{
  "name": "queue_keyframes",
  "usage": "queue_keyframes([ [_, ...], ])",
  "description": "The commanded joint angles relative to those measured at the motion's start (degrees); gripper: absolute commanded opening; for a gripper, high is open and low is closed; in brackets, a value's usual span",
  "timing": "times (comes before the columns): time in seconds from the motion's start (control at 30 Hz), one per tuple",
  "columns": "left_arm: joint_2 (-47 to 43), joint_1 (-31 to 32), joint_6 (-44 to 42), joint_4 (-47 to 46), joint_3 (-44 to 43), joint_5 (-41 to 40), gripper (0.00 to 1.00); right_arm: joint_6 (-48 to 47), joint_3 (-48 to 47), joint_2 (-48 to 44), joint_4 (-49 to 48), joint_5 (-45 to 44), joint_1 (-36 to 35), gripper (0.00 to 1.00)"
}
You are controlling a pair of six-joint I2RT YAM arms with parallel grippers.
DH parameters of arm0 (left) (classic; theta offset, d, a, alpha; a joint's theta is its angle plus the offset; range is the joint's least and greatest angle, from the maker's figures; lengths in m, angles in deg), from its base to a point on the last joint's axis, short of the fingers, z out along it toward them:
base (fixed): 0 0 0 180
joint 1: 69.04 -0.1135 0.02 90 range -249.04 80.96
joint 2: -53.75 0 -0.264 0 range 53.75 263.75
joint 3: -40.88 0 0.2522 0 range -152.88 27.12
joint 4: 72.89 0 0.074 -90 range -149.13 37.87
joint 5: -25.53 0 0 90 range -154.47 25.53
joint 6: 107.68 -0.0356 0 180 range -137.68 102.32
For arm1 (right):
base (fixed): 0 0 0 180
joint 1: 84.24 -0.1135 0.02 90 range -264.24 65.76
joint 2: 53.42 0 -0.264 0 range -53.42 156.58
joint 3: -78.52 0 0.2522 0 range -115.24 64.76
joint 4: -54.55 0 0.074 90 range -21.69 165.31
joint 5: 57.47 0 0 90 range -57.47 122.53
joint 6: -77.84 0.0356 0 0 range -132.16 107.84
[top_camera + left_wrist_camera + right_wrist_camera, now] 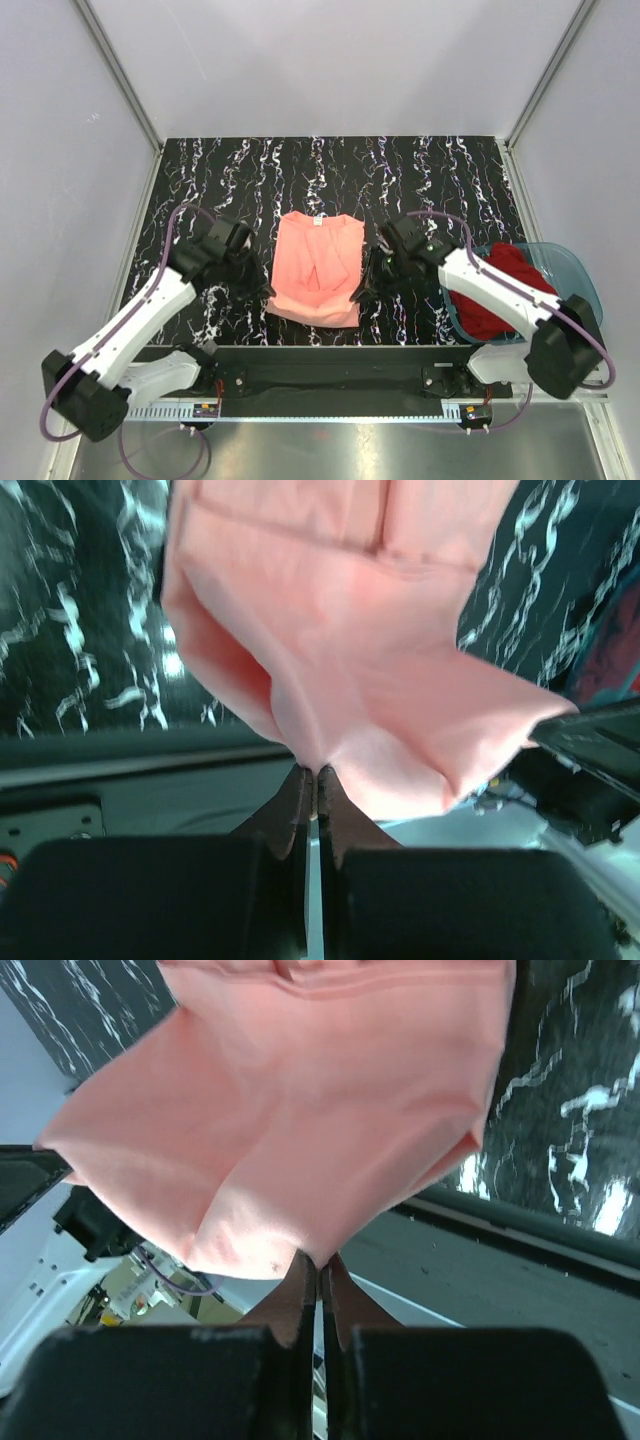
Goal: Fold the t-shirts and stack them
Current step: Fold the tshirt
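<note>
- Fingers (290,810) of the left gripper (312,772) are pressed together with only a hairline slit between them. They pinch the pink shirt (315,265) at the left end of its near hem, and the cloth fans up and away from their tips.
- Fingers (295,1295) of the right gripper (319,1257) are closed just as tightly. They nip the same pink shirt at the right end of its near hem, so there are two grippers and each holds cloth.
- One table (450,180), black with white marbling, spreads under and all around the pink shirt.
- Two arms (150,310) reach in, one on each side of the pink shirt, with their wrists just beside its near corners.
- One clear blue basin (575,270) sits to the right of the pink shirt, well apart from it and beyond the right arm.
- Two shirts in all: the pink shirt lies mostly flat between the grippers, collar pointing away from the arm bases, with folds running down its middle and its near hem held by both pairs of fingers.
- One red shirt (478,318) is bunched inside the basin, to the right of the pink shirt, partly hidden by the right arm and touched by neither gripper.
- One small white label (320,224) shows at the collar of the pink shirt, at the end far from the fingers.
</note>
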Motion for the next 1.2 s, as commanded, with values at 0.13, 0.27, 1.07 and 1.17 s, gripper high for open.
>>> queue_keyframes([
  [0.13, 10.22, -10.12, -10.36, -6.51, -9.43, 2.94, 0.00, -12.40, -13.24, 9.51, 6.54, 5.23, 7.29, 0.00],
  [0.27, 16.72, -13.98, -12.74, -7.48, -15.05, 5.31, 0.00, -14.77, -19.20, 13.90, 8.12, 7.34, 10.10, 0.00],
  [1.07, 48.36, -18.12, -17.22, -11.00, -44.84, 15.34, 0.00, -23.56, -38.47, 34.12, 11.56, 20.26, 25.75, 0.00],
  [1.17, 52.41, -18.21, -17.05, -12.31, -47.05, 15.95, 0.01, -24.53, -40.75, 37.11, 10.58, 21.05, 27.07, 0.00],
])
